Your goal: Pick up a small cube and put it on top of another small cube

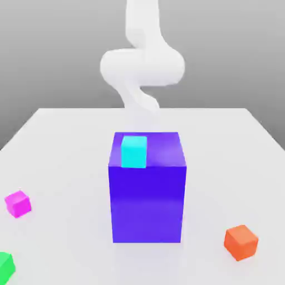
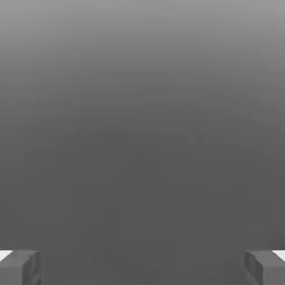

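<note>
A small cyan cube [image 1: 134, 151] sits on top of a tall purple block [image 1: 147, 195], near that block's front edge. On the white table lie a magenta cube [image 1: 18, 204] at the exterior view's left, a green cube [image 1: 5, 265] cut off at the lower left corner, and an orange cube [image 1: 241, 242] at the lower right. My white arm [image 1: 142, 67] rises behind the purple block, with the hand out of view above. In the hand view my gripper [image 2: 142, 268] is open, its grey fingertips [image 2: 19, 267] far apart with only plain grey background between them.
The white table [image 1: 67, 145] spreads around the purple block and ends at a far edge in front of a grey backdrop. The purple block stands between the arm and the three loose cubes at the front.
</note>
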